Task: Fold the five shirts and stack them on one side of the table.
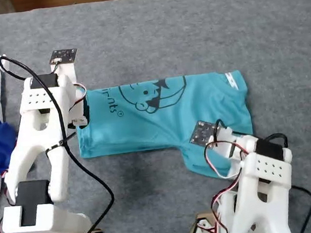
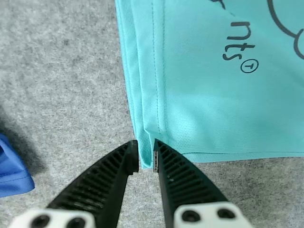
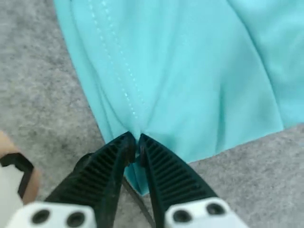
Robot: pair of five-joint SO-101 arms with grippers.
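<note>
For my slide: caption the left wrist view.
Left arm's jaws are part open at a corner of the teal shirt on the grey table.

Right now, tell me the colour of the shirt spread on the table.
The shirt is turquoise with a dark print; high view shows it best.

Left claw (image 2: 146,153) part open, right claw (image 3: 137,142) clamped tight — both wrists low

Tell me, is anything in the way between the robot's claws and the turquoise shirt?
No, nothing visible is in the way. The left gripper is part open at a hem corner of the turquoise shirt, and the right gripper is shut on a fold at the shirt's edge.
</note>
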